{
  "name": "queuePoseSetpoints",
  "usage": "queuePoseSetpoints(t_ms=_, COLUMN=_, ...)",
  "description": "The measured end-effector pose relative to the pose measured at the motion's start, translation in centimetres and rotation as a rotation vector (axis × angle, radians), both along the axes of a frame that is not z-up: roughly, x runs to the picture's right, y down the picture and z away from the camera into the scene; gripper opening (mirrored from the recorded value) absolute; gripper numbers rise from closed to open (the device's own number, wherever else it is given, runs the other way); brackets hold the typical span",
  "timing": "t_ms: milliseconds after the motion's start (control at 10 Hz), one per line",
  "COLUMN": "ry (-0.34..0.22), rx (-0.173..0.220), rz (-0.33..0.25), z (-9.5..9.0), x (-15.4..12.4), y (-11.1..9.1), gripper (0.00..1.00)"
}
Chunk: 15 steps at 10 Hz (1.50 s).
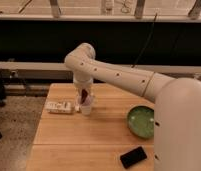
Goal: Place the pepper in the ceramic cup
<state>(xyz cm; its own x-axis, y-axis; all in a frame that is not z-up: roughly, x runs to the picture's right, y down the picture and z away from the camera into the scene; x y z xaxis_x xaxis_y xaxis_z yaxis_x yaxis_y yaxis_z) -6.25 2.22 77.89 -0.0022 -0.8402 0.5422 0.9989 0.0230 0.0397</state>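
The white ceramic cup (86, 107) stands upright on the wooden table (94, 135), left of the middle. My gripper (84, 96) hangs straight down right over the cup's mouth, at the end of the white arm (114, 75). The dark-red pepper (83, 95) shows between the fingers, pointing down toward the rim. Its lower tip is at or just inside the cup's opening; I cannot tell whether it touches the cup.
A wide shallow green bowl (141, 121) sits at the right of the table. A white flat packet (60, 107) lies just left of the cup. A black phone (133, 156) lies near the front edge. A dark wall and a rail run behind the table.
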Motion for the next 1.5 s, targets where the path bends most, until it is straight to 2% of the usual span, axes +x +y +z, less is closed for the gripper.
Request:
queuePoseSetpoints(t_ms=200, ry=-0.014, rx=0.019, rz=-0.003, z=-0.3, x=-0.3, y=-0.2, gripper=0.0)
queuePoseSetpoints(t_ms=300, ry=-0.021, rx=0.022, rz=-0.002, z=-0.4, x=-1.2, y=-0.2, gripper=0.04)
queuePoseSetpoints(t_ms=400, ry=-0.022, rx=0.021, rz=-0.002, z=-0.4, x=-1.6, y=-0.1, gripper=0.13)
queuePoseSetpoints(t_ms=500, ry=-0.021, rx=0.021, rz=0.0, z=-0.2, x=-1.2, y=-0.2, gripper=0.21)
queuePoseSetpoints(t_ms=600, ry=-0.023, rx=0.024, rz=-0.002, z=-0.2, x=-0.6, y=-0.2, gripper=0.23)
queuePoseSetpoints(t_ms=800, ry=-0.028, rx=0.025, rz=0.001, z=-0.1, x=0.4, y=-0.2, gripper=0.23)
queuePoseSetpoints(t_ms=1200, ry=-0.035, rx=0.038, rz=0.004, z=-0.1, x=-1.1, y=-0.2, gripper=0.23)
queuePoseSetpoints(t_ms=1500, ry=-0.042, rx=0.038, rz=0.004, z=0.0, x=0.6, y=-0.2, gripper=0.23)
